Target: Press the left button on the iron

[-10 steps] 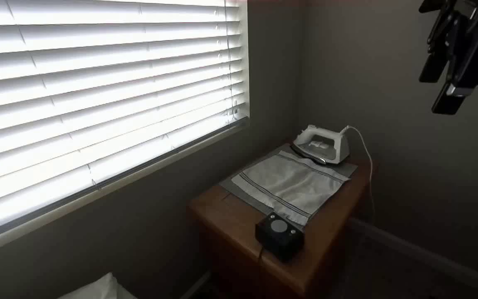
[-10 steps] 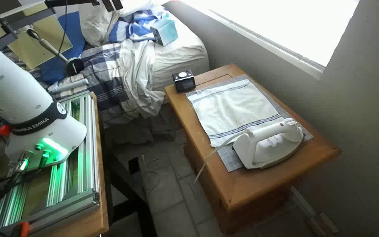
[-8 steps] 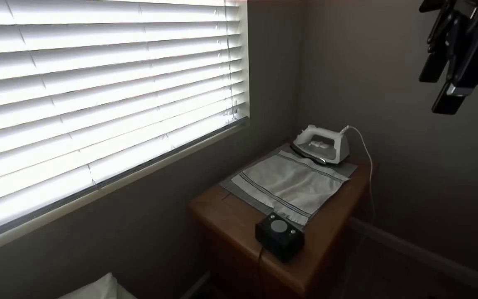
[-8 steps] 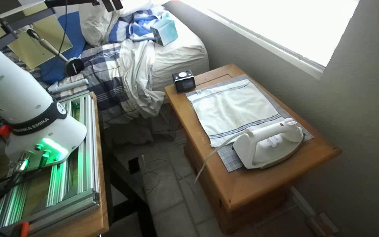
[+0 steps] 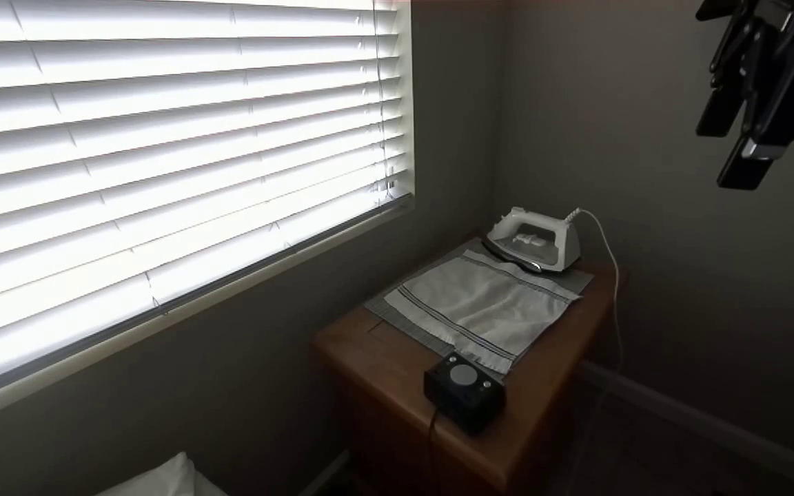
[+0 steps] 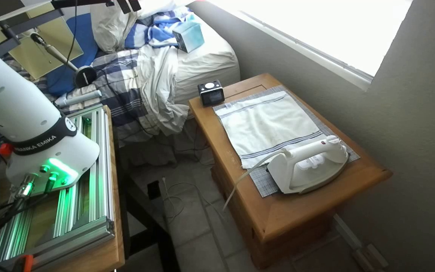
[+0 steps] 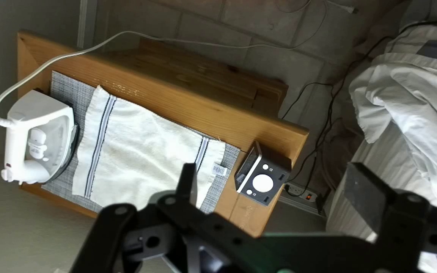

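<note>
In the wrist view, one brown wooden table [image 7: 203, 112] bears one white loop-handled clothes iron [image 7: 38, 140] at nine o'clock; one black boxy gadget [image 7: 258, 176] at four o'clock; between them, one white blue-striped cloth [image 7: 139, 148] upon one grey woven mat [image 7: 72, 89]. One black gripper [image 7: 276, 187]: two jaws, wide apart.
</note>
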